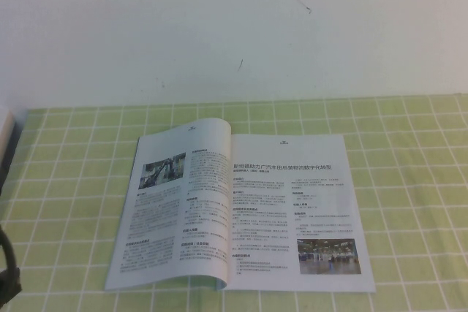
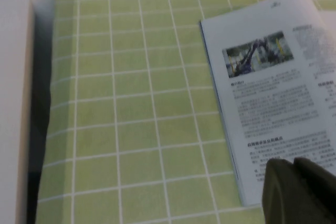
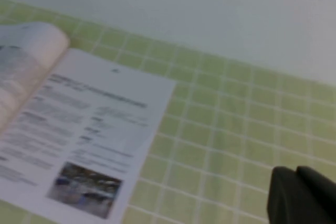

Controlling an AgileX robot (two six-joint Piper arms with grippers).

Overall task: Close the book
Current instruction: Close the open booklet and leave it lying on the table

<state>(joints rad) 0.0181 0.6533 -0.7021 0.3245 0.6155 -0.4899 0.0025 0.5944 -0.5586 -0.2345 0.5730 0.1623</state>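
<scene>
The book (image 1: 241, 210) lies open mid-frame on the worktop (image 1: 409, 180). Your left tool (image 2: 293, 170) hangs by its left page's corner and your right tool (image 3: 296, 178) beside the right page; apart or together, you cannot tell. Catch only the bowed top sheet and it could crease, or the whole book could slide.

The book (image 1: 241, 210) is seen as smooth, faintly glossy paper, the tablecloth (image 1: 409, 180) as matt cloth, the left gripper (image 2: 295, 182) and right gripper (image 3: 297, 192) as dark and matt.
</scene>
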